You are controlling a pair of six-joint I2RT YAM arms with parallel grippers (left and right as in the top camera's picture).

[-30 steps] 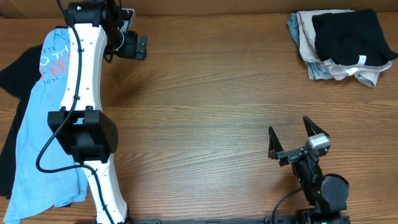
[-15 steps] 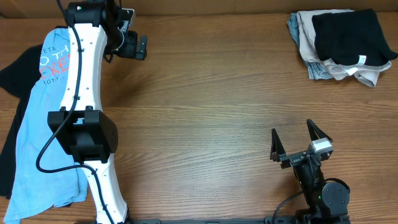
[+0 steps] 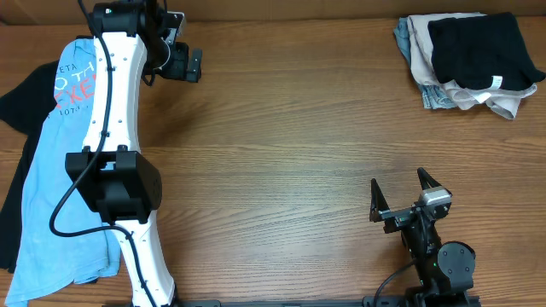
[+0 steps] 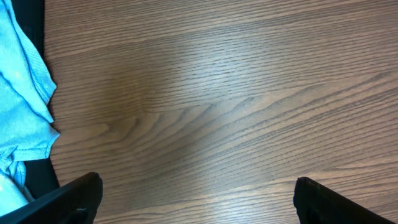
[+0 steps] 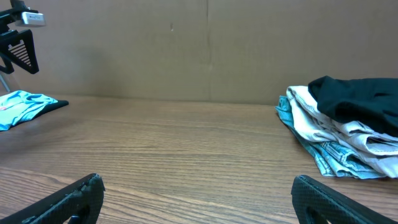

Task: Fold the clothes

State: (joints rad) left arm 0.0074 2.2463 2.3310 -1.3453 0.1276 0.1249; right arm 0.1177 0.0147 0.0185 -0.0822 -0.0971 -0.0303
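the light-blue tee (image 3: 43, 188) looks limp and light, best pinched at a hem corner; jaws stand apart on the left gripper (image 3: 194, 64) and right gripper (image 3: 397, 181).

Overhead, a stack of clothes (image 3: 439, 89) sits at the upper right of the desk (image 3: 281, 145), with one shirt (image 3: 478, 43) on top. Along the left edge a tee (image 3: 43, 196) lies spread over another garment (image 3: 17, 94), which shows past it at the upper left. The left arm (image 3: 111, 111) crosses above the tee, and the left fingers (image 3: 195, 61) hang over bare desk just right of it. The right fingers (image 3: 374, 196) stand at the lower right, well apart from the stack.
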